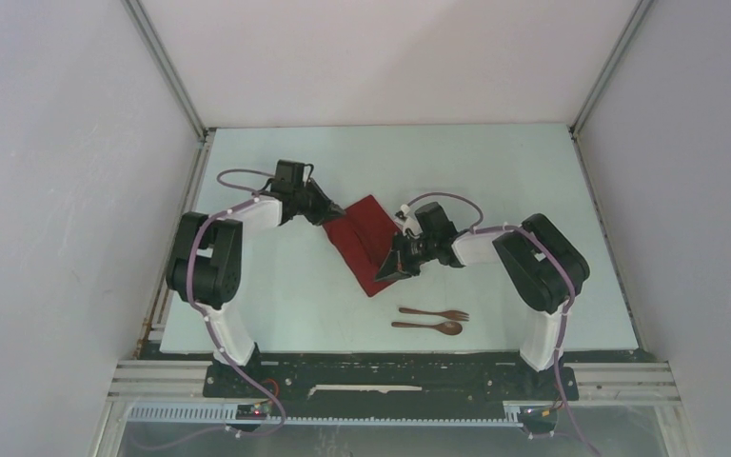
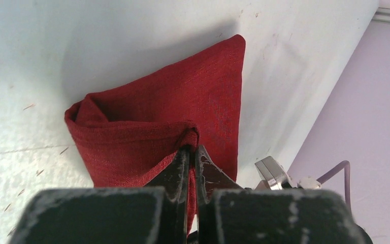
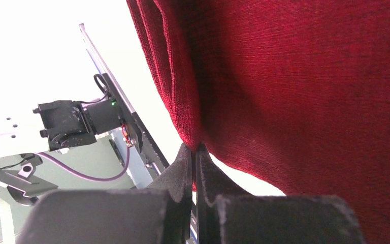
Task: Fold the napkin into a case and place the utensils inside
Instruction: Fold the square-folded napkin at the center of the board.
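Observation:
The dark red napkin (image 1: 362, 238) lies mid-table as a folded strip running from far left to near right. My left gripper (image 1: 335, 213) is shut on its far left corner; in the left wrist view the cloth (image 2: 183, 112) bunches between the closed tips (image 2: 193, 150). On the napkin's near right edge my right gripper (image 1: 392, 268) is shut too, and the right wrist view shows the cloth (image 3: 294, 86) hanging lifted above the pinching tips (image 3: 195, 148). A dark brown fork (image 1: 435, 313) and spoon (image 1: 427, 327) lie side by side on the table nearer me.
The pale table (image 1: 276, 295) is boxed in by white walls on the left, back and right. A metal rail (image 1: 390, 367) runs along the near edge by both arm bases. The utensils lie just near-right of the right gripper.

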Tool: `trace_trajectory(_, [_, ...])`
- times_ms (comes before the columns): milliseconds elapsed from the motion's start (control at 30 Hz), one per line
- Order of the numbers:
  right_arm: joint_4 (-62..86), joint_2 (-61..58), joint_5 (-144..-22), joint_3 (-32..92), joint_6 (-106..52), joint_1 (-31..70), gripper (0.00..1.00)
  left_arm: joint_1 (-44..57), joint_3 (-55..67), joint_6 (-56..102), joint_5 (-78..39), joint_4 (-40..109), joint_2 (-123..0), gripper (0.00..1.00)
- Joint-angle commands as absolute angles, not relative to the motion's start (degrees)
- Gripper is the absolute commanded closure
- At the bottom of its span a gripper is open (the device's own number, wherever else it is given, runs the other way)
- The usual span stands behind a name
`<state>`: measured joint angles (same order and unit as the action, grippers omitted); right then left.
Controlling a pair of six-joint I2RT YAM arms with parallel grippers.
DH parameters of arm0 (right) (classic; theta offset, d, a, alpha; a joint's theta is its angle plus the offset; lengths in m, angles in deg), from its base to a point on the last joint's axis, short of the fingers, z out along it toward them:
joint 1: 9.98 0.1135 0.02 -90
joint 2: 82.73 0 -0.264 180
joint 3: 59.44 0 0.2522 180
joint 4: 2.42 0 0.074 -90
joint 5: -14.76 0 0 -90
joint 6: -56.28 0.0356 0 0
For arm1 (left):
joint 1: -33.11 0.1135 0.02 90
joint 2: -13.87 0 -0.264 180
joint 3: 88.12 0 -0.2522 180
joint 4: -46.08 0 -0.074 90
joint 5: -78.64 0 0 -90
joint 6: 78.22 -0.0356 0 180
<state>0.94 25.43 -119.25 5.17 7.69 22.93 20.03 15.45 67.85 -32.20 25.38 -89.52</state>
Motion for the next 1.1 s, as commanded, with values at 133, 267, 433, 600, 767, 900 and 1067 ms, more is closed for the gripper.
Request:
trace_trajectory(133, [2.8, 23.7, -118.9, 4.5, 4.4, 20.8, 1.00, 18.8, 9.6, 67.6, -30.3, 24.5, -93.9, 0.98])
trace_trajectory(267, [2.4, 24.1, -120.0, 4.5, 3.9, 19.8, 1.00, 18.9, 8.6, 67.3, -29.7, 23.6, -94.9, 0.99])
trace_trajectory(433, [3.8, 26.1, -121.6, 5.7, 2.4, 18.9, 1.00, 19.0, 8.5, 67.3, -29.0, 23.3, -96.0, 1.00])
trace_trajectory(600, [4.5, 27.8, -122.2, 6.7, 1.2, 18.8, 1.00, 19.0, 7.7, 67.1, -28.9, 23.4, -97.2, 1.00])
trace_trajectory(767, [4.4, 27.9, -121.7, 6.8, 1.1, 18.8, 1.00, 19.0, 6.3, 67.0, -29.7, 23.4, -99.2, 1.00])
trace_trajectory(900, [9.7, 25.9, -119.1, 7.9, -1.3, 18.8, 0.92, 19.1, 6.0, 66.6, -30.0, 23.3, -100.0, 1.00])
trace_trajectory(1067, [26.8, 16.7, -109.1, 10.2, -10.4, 19.0, 0.57, 19.1, 5.8, 66.4, -30.4, 23.2, -100.4, 1.00])
